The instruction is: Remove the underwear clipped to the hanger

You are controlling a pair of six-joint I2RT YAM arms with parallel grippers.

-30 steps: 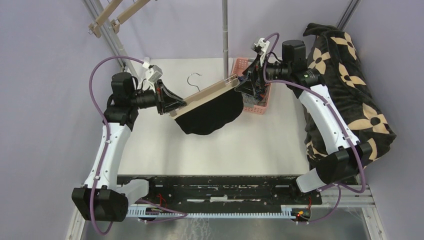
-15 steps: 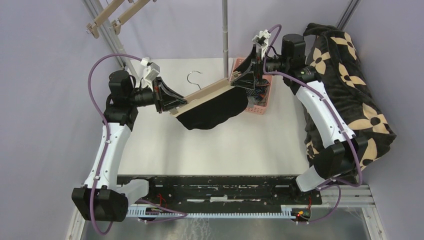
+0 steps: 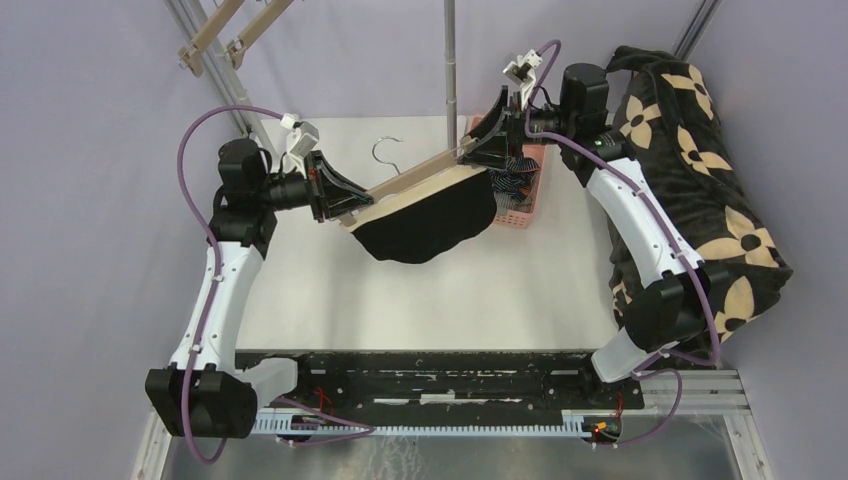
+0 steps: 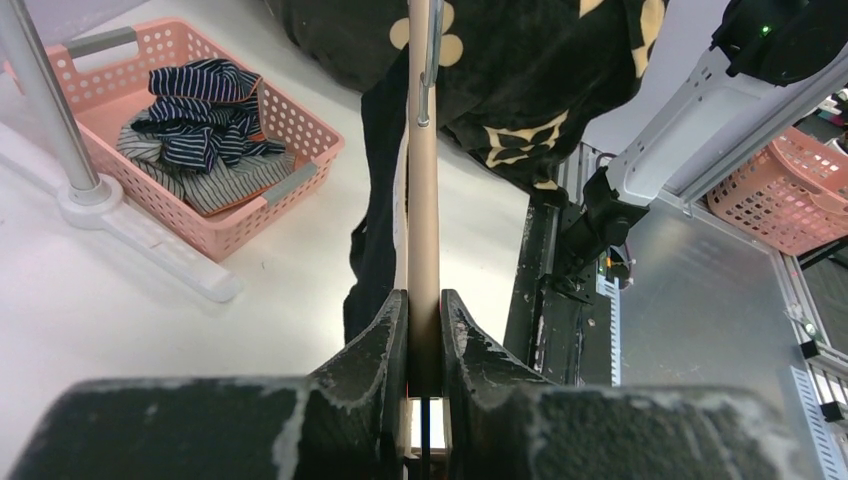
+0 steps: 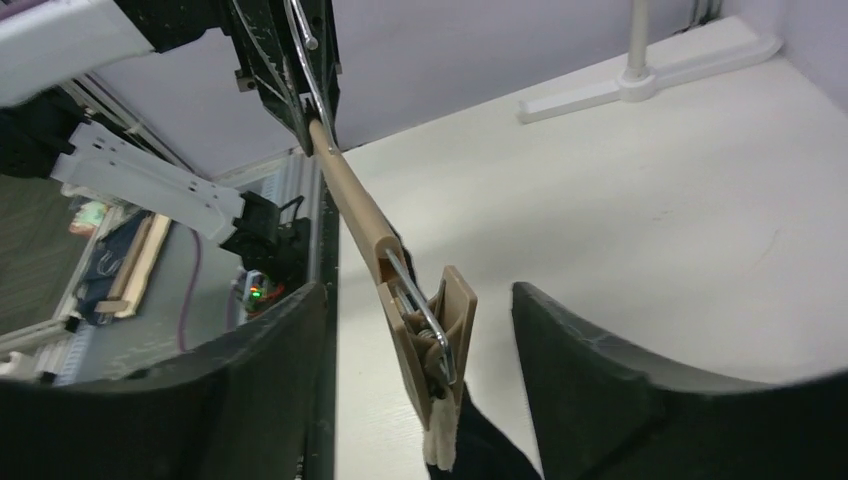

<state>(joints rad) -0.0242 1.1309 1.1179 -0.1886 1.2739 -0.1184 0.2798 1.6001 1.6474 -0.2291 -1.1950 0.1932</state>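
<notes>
The left pincer (image 4: pixel 423 302) is clamped narrow on one end of the wooden hanger (image 3: pixel 415 181), holding it in the air above the tabletop (image 3: pixel 400 300) with the bar sloping up toward the right arm. The black briefs (image 3: pixel 425 226) hang below the bar, clear of the tabletop. At the far end their edge is caught in the clip (image 5: pixel 440 335); whether another clip holds them nearer the left pincer I cannot tell. The right pincer (image 5: pixel 418 292) sits astride that clip. Its jaws are apart, one finger on each side, and in the right wrist view there is a gap between each finger and the clip, so it grips nothing. Just beyond the hanger's raised end stands a pink basket (image 4: pixel 255 228) on the tabletop. In it the navy briefs (image 4: pixel 195 100) are bunched on top of the grey-white briefs (image 4: pixel 215 180). A metal pole (image 3: pixel 450 60) rises beside the basket, and a black flower-print blanket (image 3: pixel 690 130) is heaped at the right edge behind the right arm.
</notes>
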